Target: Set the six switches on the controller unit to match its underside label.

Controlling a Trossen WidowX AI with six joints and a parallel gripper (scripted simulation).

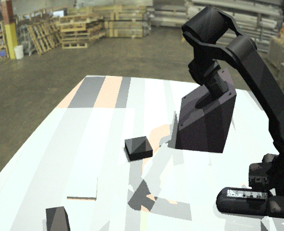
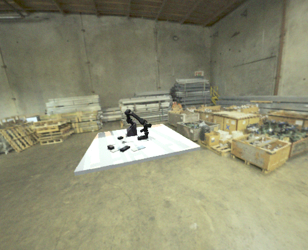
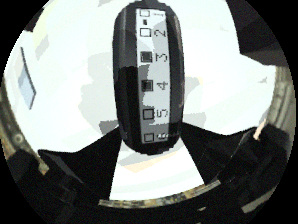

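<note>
The dark controller unit (image 1: 236, 207) (image 2: 140, 138) (image 3: 125, 75) is bottom up, low over the bench (image 1: 74, 148). In the wrist view its long side runs away from me. Its white label (image 1: 247, 194) (image 3: 154, 70) faces up: squares 3 and 4 are filled; 1, 2, 5 and 6 look empty. A small dash lies between 1 and 2. The rocker switches are hidden underneath. My gripper (image 1: 269, 201) (image 3: 149, 127) is shut on the unit's end by square 6, one finger on each side. I cannot tell whether the unit touches the bench.
A small dark block (image 1: 138, 148) (image 2: 120, 137) lies to the left of the arm's angular base (image 1: 202, 128). A thin pale plate (image 1: 82, 190) and another dark block (image 1: 57, 218) lie at the lower left. The exterior view also shows a long dark module (image 2: 124, 148) beside a pale panel (image 2: 139, 148).
</note>
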